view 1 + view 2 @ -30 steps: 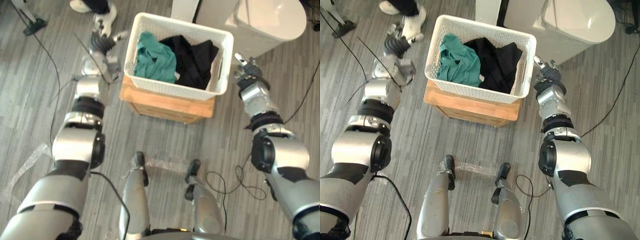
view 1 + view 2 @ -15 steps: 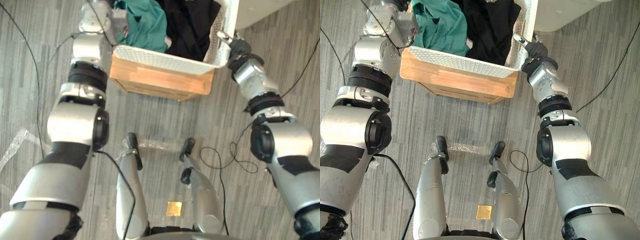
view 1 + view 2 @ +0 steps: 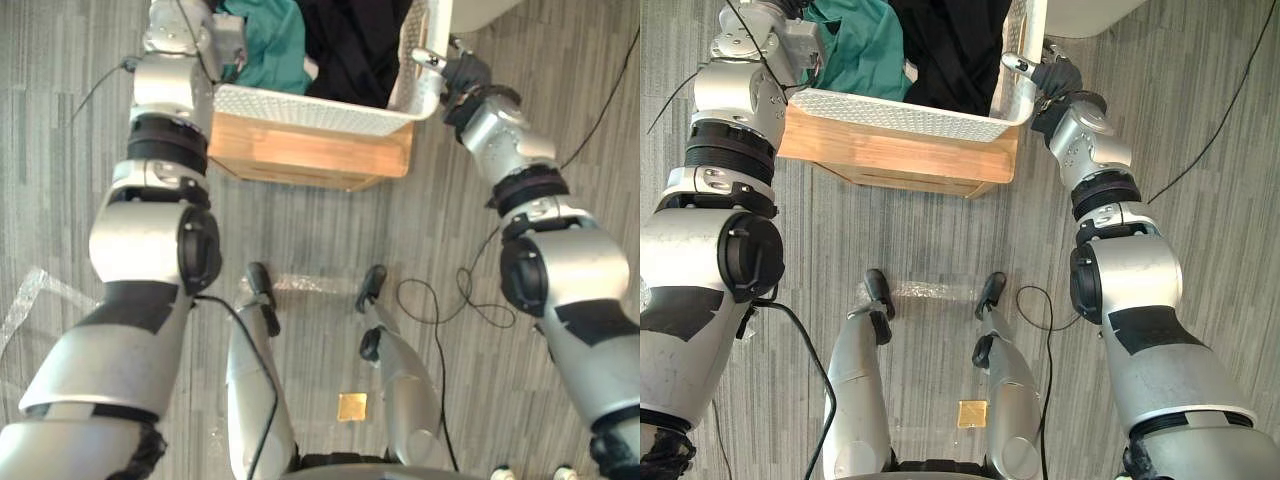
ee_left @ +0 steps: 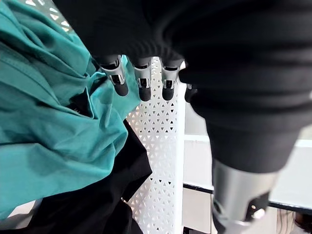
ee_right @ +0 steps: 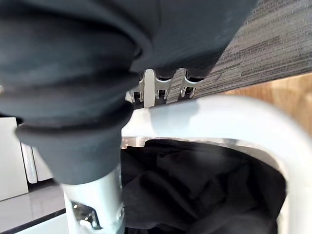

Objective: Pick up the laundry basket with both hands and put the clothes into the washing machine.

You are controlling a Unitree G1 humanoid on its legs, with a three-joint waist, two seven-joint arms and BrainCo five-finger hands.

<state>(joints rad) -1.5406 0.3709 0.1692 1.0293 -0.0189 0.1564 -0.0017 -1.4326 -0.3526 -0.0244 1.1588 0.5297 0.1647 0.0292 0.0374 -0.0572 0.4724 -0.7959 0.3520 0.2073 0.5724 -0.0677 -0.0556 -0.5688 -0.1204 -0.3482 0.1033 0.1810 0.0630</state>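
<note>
Subject: laundry basket (image 3: 320,108), white, perforated walls. It stands on a low wooden stand (image 3: 310,155) on the grey plank floor (image 3: 330,240). Its front wall runs along the stand's front edge, and its right end projects past the stand's right edge.

Contents: a teal garment (image 3: 270,55) lies bunched in the left end. A black garment (image 3: 350,40) fills the middle and right end. The two touch. Both lie inside the basket.

Left hand (image 4: 145,83): at the basket's left end, reaching over the rim into the interior. Its fingers (image 4: 167,83) extend past the dark cover with their dark tips just above the teal garment and the inner wall. The thumb stands well apart from them. Nothing is clasped between them, so the hand is unclenched.

Right hand (image 3: 455,72): at the basket's right end, against the rim at the front right corner. In the right wrist view the fingers show above the rim. The hand is not clamped on the rim.

Washing machine (image 3: 1085,12): its white body is just beyond the basket's right end.
</note>
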